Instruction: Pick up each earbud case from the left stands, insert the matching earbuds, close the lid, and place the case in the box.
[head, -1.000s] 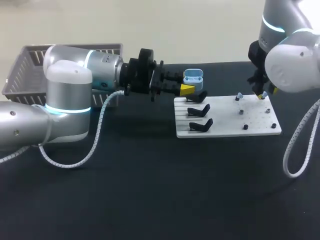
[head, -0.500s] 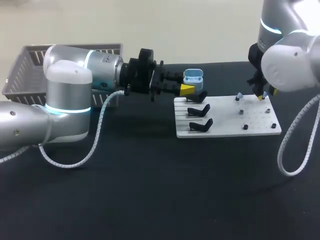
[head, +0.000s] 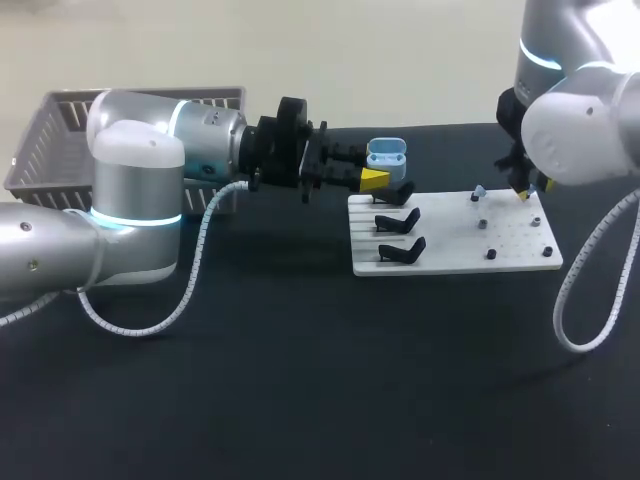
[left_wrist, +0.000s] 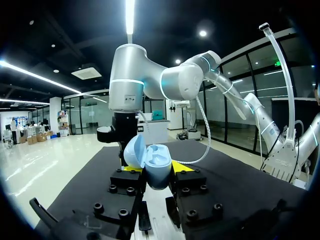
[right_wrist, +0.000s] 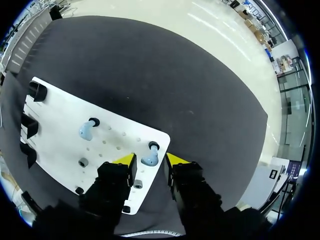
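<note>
A light blue earbud case (head: 386, 154) with its lid open is held above the back left corner of the white board (head: 455, 245); my left gripper (head: 372, 180) is shut on it. In the left wrist view the case (left_wrist: 156, 170) sits between the yellow-tipped fingers (left_wrist: 182, 166). My right gripper (head: 527, 189) is at the board's back right. In the right wrist view the right gripper (right_wrist: 151, 159) stands around a light blue earbud (right_wrist: 149, 159) on its peg, with narrow gaps on both sides. A second earbud (right_wrist: 86, 131) stands further along the board (right_wrist: 57, 125).
Three black stands (head: 399, 221) line the board's left side, all without a case. Small black pegs (head: 491, 254) dot its right half. A grey wire basket (head: 55, 125) sits at the table's back left, behind my left arm.
My right arm has shifted slightly over the board's back right corner. The left arm and the case have not moved.
</note>
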